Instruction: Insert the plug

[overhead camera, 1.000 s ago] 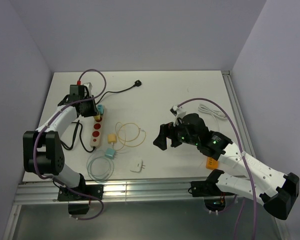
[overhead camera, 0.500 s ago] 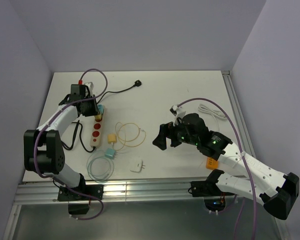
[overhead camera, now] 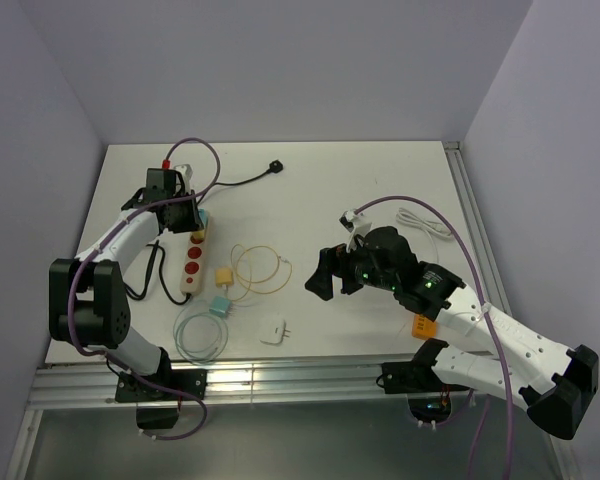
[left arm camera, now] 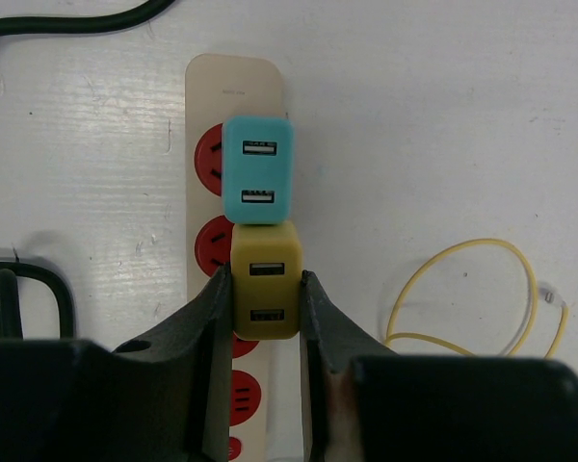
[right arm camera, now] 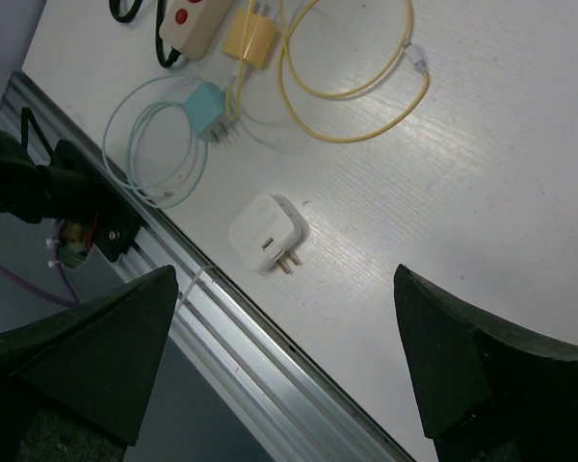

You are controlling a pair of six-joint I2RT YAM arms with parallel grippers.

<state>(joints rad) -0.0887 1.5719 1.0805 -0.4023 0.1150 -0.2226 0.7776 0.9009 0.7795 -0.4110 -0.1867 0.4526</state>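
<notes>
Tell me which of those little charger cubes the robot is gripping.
The yellow charger on the strip, pinched in the left tool. The teal charger next to it stands free, and the white charger lies loose on the table.

**A:** What is carried by the white tabletop (overhead camera: 360,190)?

**B:** A beige power strip (overhead camera: 190,268) with red sockets is laid along the left side, and a black cord (overhead camera: 242,181) is run toward the far edge.

**A:** And nearer the middle?

**B:** A yellow cable (overhead camera: 260,268) is coiled beside a yellow adapter (overhead camera: 222,277). A teal cable (overhead camera: 200,335) is looped near the front edge, with a teal adapter (overhead camera: 220,305) at its rim. A white charger (overhead camera: 273,331) is laid close by, and a white cable (overhead camera: 420,220) is bunched at the far right.
</notes>
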